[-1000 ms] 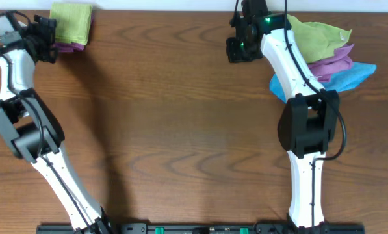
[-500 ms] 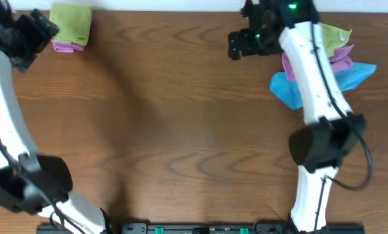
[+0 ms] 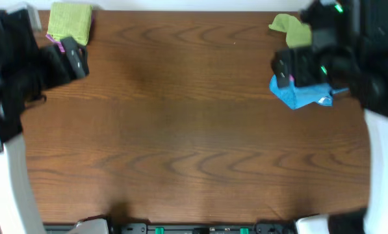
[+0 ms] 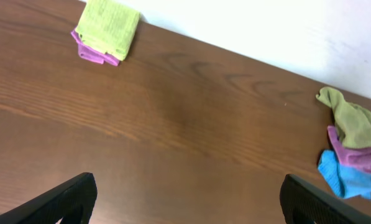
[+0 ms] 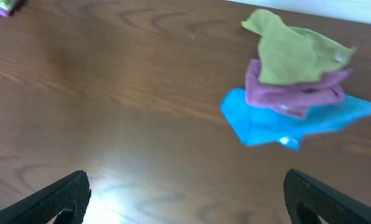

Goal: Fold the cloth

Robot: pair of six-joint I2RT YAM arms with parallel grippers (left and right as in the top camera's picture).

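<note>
The cloth lies folded into a small lime-green rectangle at the table's far left corner, on top of a folded purple cloth. The left wrist view shows the cloth far ahead. My left gripper is open, high above bare wood with nothing between its fingers. In the overhead view it appears blurred below the cloth. My right gripper is open too, empty, above the wood short of the pile at the right.
A loose pile sits at the far right: an olive-green cloth on a purple cloth on a blue cloth. In the overhead view my right arm covers much of it. A white wall runs behind the table's far edge.
Both arms have lifted up towards the overhead camera and drawn back from the cloths. The right gripper has opened and left the pile. The folded cloth has not moved.
</note>
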